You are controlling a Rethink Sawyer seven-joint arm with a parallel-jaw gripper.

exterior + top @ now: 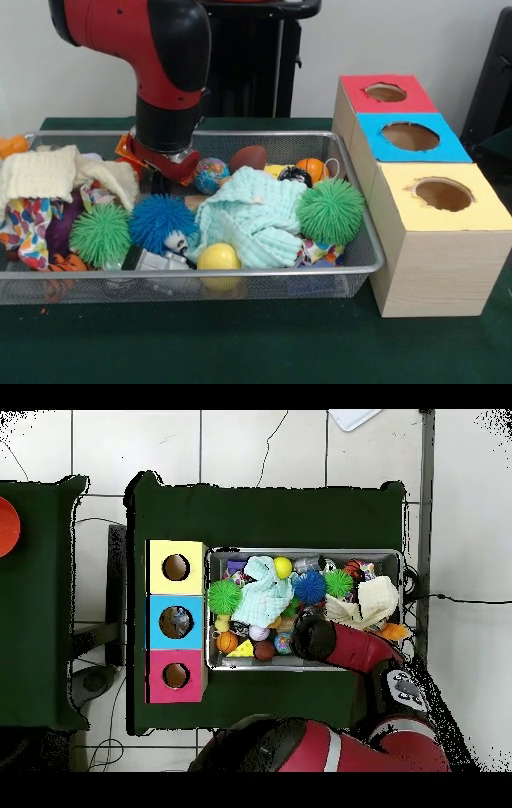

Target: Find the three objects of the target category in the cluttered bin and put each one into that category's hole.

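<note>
The silver wire-mesh bin (200, 274) is full of toys and cloths; it also shows in the overhead view (209, 609). My gripper (160, 178) reaches down into the bin's back left part, just behind a blue spiky ball (162, 222) and beside a globe ball (210, 174). Its tips are hidden among the clutter. In the overhead view the gripper (305, 632) is under the arm. Three boxes with holes stand to the right of the bin: red top (384, 94), blue top (410, 136), yellow top (442, 194).
The bin also holds two green spiky balls (100, 234) (330, 210), a yellow ball (218, 258), a mint cloth (252, 216), a cream cloth (56, 172), a patterned cloth (28, 224), a brown football (248, 157) and an orange ball (313, 169).
</note>
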